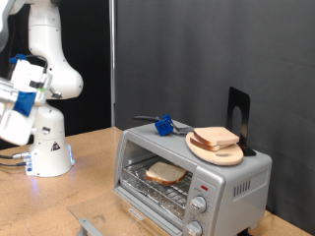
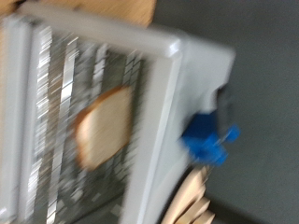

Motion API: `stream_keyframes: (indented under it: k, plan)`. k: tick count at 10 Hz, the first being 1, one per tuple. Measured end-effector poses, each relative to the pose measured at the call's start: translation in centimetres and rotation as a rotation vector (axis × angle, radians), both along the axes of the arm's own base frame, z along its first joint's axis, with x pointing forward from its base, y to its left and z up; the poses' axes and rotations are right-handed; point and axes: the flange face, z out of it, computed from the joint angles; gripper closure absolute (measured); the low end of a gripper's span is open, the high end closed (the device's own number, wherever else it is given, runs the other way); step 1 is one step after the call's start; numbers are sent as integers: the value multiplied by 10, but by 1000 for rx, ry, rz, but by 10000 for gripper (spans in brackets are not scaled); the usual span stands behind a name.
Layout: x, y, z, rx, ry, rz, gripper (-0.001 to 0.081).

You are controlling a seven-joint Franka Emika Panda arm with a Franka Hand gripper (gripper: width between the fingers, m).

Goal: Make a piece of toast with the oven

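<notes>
The silver oven (image 1: 231,182) stands at the exterior view's lower right with its door folded down. One slice of toast (image 1: 165,174) lies flat on the wire rack inside. It also shows in the blurred wrist view (image 2: 103,135), on the rack of the oven (image 2: 163,112). My gripper (image 1: 12,116) is at the exterior view's far left edge, raised and well away from the oven. No finger shows in the wrist view and nothing is seen in the gripper.
A round wooden board (image 1: 224,155) with more bread slices (image 1: 215,138) sits on the oven's top, beside a blue tool (image 1: 164,124) and a black stand (image 1: 238,113). The oven's two knobs (image 1: 200,205) face front. The arm's white base (image 1: 47,147) stands at the left.
</notes>
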Motion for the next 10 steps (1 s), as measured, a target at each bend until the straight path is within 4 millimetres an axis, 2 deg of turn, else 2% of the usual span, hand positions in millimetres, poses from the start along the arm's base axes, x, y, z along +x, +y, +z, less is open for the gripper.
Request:
stream_keyframes:
  k: [2,4,7,10]
  plan:
    - [6,-23,-11,-31,-44,-80,0]
    - [18,-43,-24,-11,-30,-66,0]
    - [15,-41,-26,-16,-46,-62,0]
    - [16,-42,-59,-104,-24,-125,0]
